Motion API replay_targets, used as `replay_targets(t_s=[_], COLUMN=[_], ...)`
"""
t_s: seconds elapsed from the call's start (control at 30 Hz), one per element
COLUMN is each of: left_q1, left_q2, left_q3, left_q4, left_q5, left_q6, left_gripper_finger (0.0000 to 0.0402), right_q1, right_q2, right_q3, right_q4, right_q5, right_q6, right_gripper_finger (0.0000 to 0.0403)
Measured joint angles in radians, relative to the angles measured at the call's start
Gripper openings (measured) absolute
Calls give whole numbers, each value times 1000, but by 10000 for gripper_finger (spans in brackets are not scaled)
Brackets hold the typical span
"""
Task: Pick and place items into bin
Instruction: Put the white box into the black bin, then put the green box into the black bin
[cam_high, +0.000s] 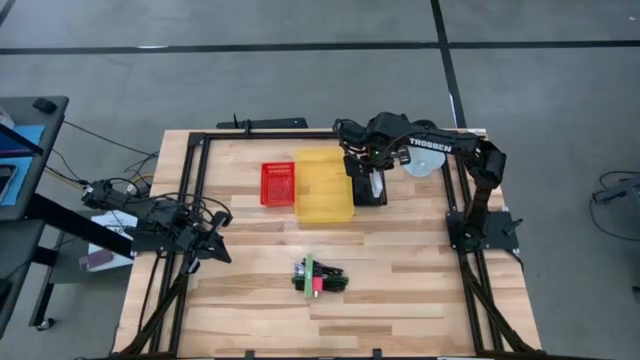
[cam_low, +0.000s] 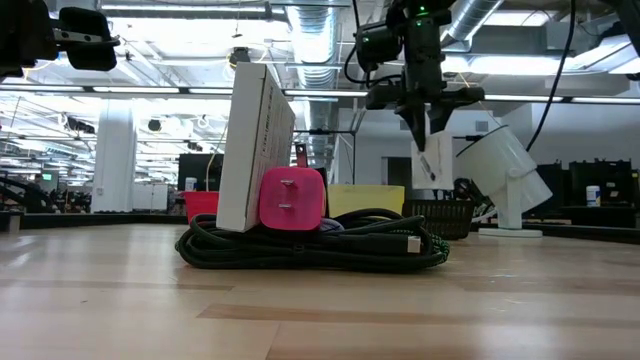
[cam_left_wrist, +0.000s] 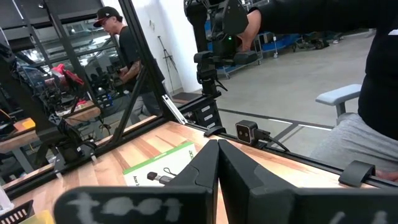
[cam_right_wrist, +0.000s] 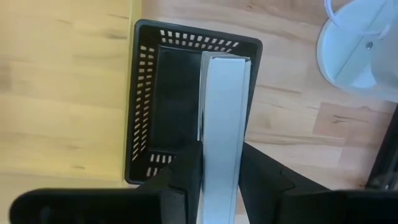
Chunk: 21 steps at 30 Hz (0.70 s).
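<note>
My right gripper (cam_right_wrist: 221, 180) is shut on a white bar (cam_right_wrist: 222, 106) above a black slotted basket (cam_right_wrist: 168, 93), at the far side of the table (cam_high: 372, 180). Near the table's front, a pile rests on the wood: black cords (cam_low: 310, 245), a red block (cam_low: 292, 200) and a white box (cam_low: 255, 140) standing on its edge, which shows as a thin green strip from above (cam_high: 309, 272). My left gripper (cam_high: 218, 248) is shut and empty at the table's left, apart from the pile. My right gripper pinches the white bar's upper end (cam_right_wrist: 222, 158) between its two fingers (cam_right_wrist: 186, 171), one on each broad face. The fingers come from above, pointing down. The bar hangs upright below them (cam_low: 437, 160), its lower end over the black basket's opening.
A yellow bin (cam_high: 324, 185) and a red basket (cam_high: 278, 184) stand left of the black basket. A white lamp (cam_high: 420, 162) stands to its right. A dark frame (cam_high: 190, 190) runs along the table's edges. A person stands beyond the table (cam_left_wrist: 121, 46).
</note>
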<state>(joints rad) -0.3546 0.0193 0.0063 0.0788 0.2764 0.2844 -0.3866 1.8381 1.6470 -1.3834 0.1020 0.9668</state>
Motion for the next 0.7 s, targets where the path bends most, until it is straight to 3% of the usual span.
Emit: replay_targets(t_s=[0.27,0.7], left_q1=[0,0], left_q2=[0,0], left_q3=[0,0], left_q4=[0,0], left_q5=[0,0], left_q6=[0,0], left_gripper_finger=[0,0], right_q1=[0,6], right_q2=[0,0], right_q3=[0,0], right_q4=[1,3], right_q5=[0,31], right_q6=[-6,-8], right_gripper_finger=[94,188])
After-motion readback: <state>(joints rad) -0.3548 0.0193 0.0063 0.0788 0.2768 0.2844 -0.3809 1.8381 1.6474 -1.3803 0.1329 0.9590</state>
